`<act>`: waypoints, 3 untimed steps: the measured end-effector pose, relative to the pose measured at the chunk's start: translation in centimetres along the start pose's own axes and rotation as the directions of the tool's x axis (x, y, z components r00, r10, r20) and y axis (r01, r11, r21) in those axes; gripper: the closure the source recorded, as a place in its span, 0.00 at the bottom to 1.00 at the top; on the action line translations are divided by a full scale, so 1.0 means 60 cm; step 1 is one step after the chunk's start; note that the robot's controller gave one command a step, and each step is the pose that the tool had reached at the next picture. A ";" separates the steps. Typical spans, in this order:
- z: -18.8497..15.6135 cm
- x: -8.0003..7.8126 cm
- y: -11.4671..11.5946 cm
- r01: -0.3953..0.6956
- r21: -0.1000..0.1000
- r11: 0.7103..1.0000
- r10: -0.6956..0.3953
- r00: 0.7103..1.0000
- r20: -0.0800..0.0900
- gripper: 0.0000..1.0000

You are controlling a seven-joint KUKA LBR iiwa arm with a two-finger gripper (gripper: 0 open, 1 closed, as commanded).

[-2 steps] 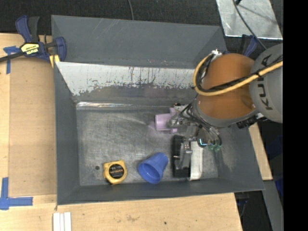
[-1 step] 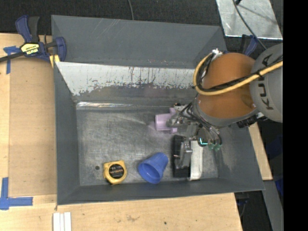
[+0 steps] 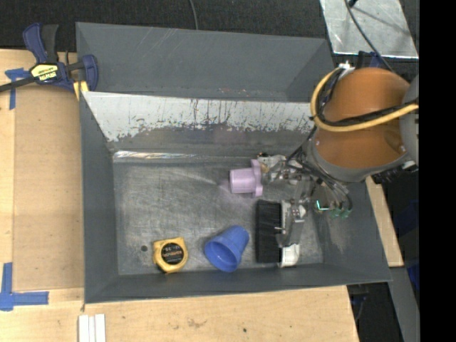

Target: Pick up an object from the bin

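My gripper hangs low over the right part of the bin floor, below the orange cover. Just to its left, touching or nearly touching it, lies a small lavender cup-like thing on its side. Right beneath the gripper lies a black brush-like block with a white end, reaching toward the front wall. I cannot tell whether anything sits in the gripper.
A blue cup lies on its side by the front wall, left of the black block. A yellow tape measure sits further left. The arm's orange cover and cables overhang the bin's right wall.
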State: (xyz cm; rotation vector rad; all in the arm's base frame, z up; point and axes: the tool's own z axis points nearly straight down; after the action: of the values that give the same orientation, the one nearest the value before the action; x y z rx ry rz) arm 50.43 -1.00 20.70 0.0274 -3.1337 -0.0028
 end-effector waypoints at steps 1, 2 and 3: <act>-0.003 -0.016 -0.019 -0.073 0.002 0.997 0.073 0.997 0.029 0.00; 0.105 -0.038 -0.003 -0.074 0.001 0.997 0.074 0.997 0.016 0.00; 0.177 -0.064 -0.028 -0.054 0.000 0.999 0.054 0.998 0.011 0.00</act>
State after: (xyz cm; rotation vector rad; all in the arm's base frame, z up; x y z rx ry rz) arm 54.19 -2.59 10.05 -0.0579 -3.1440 -0.0018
